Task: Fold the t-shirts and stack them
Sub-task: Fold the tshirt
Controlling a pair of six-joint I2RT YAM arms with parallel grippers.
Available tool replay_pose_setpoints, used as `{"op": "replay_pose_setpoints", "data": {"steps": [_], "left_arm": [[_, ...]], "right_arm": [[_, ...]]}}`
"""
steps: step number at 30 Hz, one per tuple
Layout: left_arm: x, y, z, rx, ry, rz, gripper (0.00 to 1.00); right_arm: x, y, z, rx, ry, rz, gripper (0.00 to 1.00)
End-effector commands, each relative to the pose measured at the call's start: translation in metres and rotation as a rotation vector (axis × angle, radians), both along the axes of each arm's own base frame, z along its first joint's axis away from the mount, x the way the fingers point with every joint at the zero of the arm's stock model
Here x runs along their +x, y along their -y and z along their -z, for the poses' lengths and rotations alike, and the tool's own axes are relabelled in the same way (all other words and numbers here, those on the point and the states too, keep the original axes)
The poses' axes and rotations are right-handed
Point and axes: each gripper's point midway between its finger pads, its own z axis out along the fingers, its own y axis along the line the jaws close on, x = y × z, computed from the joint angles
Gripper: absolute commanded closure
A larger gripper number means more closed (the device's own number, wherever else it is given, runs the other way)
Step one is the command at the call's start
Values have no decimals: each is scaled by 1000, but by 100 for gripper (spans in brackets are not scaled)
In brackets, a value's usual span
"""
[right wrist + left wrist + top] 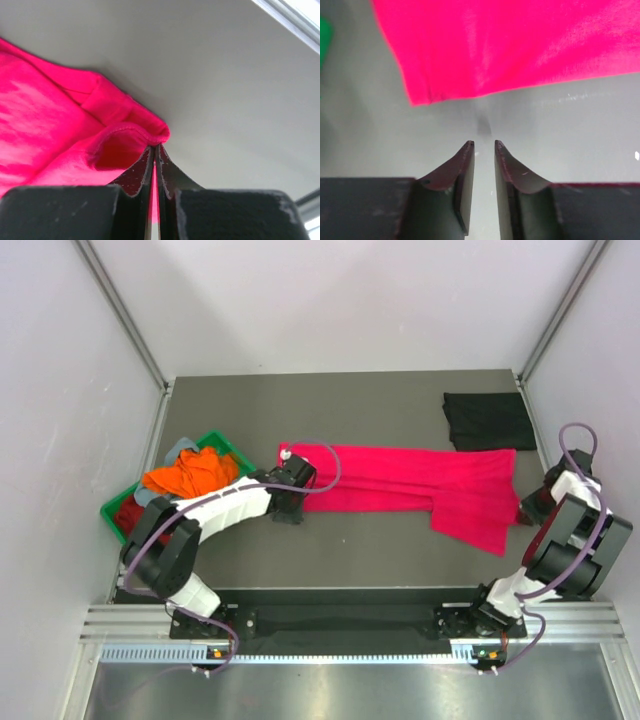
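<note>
Pink-red t-shirt [420, 485] part-folded; black t-shirt [488, 420] folded beyond it; orange tee [190, 472] waiting left of it; right gripper [155, 147] jaws clamped on its edge; left gripper [484, 145] jaws slightly apart, empty.

Top camera overhead, facing down on table [380, 540]; wrist cameras close, low — all share pink-red t-shirt [400, 480].

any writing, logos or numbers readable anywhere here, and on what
None can be read in any view.
pink t-shirt: plain cloth, no print or tag showing.
black t-shirt: plain, nothing printed that shows.
green tray and the orange t-shirt in it: no label visible.
</note>
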Motion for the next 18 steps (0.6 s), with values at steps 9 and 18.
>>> {"op": "replay_pose_setpoints", "data": {"steps": [9,18], "left_arm": [[33,-20,-54,-130,100,-43,65],[62,-13,-59,-348,57,23,62]], "right_arm": [[-20,7,-10,-52,26,20,100],[-13,-1,-7,-14,64,-9,100]]}}
